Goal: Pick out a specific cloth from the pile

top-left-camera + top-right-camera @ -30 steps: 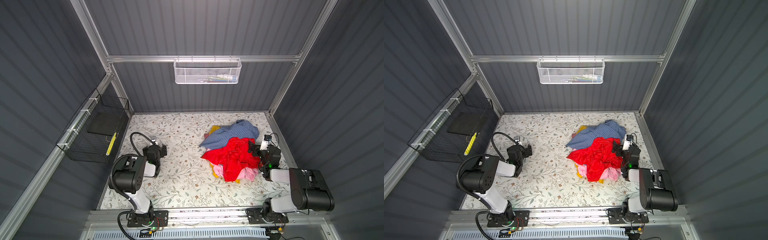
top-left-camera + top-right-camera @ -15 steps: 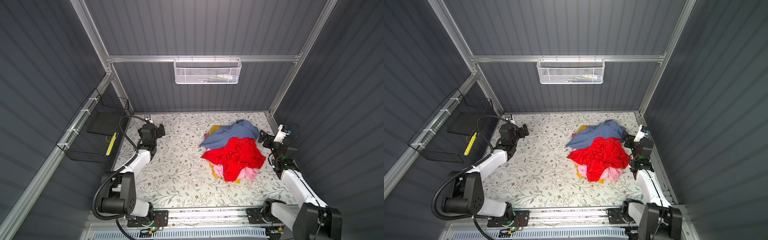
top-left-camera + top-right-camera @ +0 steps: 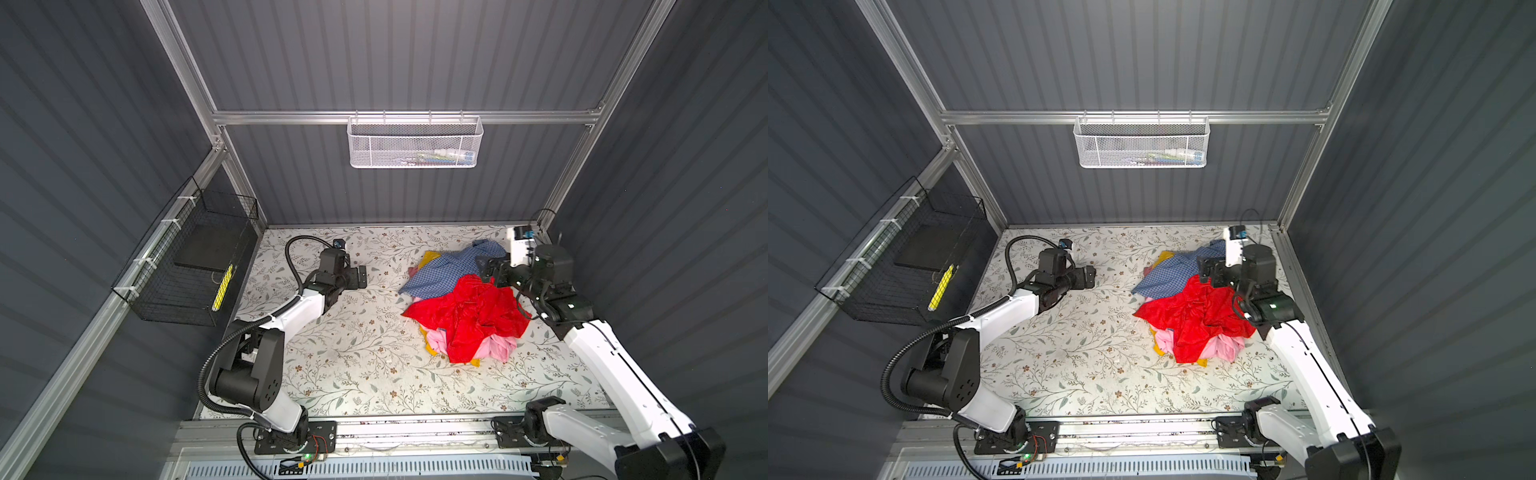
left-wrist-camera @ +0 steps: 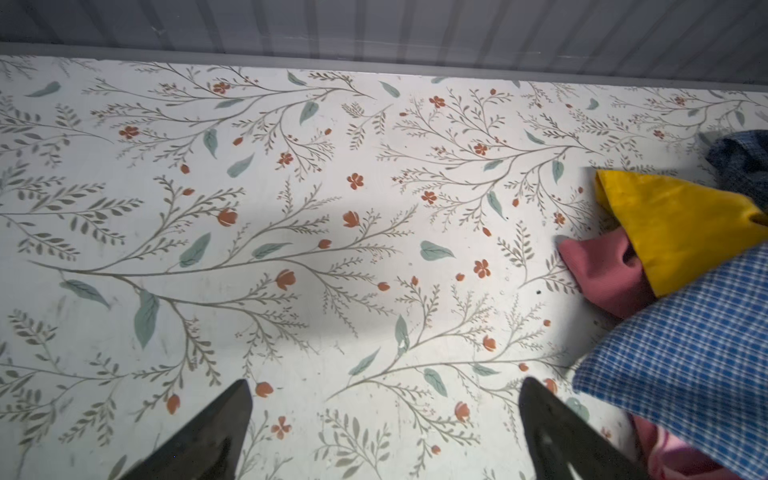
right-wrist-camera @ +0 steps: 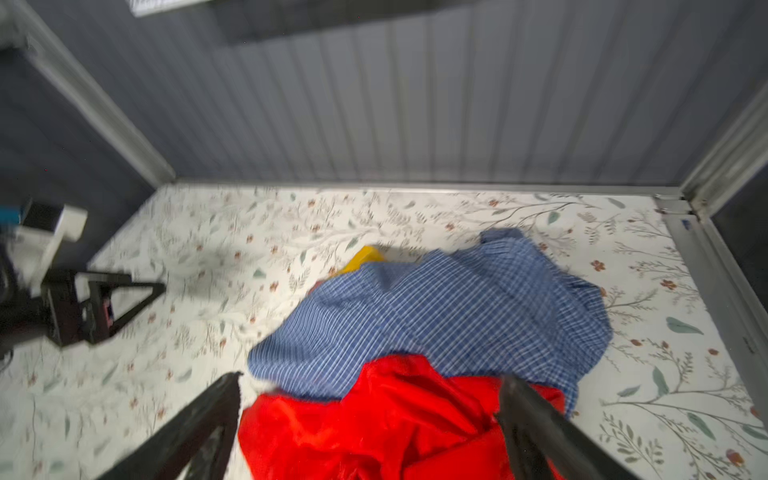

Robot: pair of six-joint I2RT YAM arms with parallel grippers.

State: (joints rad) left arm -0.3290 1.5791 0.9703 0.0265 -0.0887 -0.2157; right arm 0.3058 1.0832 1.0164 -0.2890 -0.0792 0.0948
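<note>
Extraction not yet started — the mustard-yellow cloth [image 4: 673, 232] lies under the pile [image 3: 461, 307], one corner protruding from beneath the blue-checked shirt [image 5: 449, 316]. Left gripper [image 4: 384, 386]: jaws apart, empty, over bare desk [image 4: 291, 208]. Right gripper [image 5: 370, 382]: jaws apart above the red cloth [image 5: 374, 432], nothing clamped — grasp and withdrawal remain

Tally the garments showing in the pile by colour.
Blue-checked cloth: 1
Bright red cloth: 1
Light pink cloth: 1
Dusty-rose cloth: 1
Mustard-yellow cloth: 1
Total: 5 showing; anything buried deeper cannot be seen.
</note>
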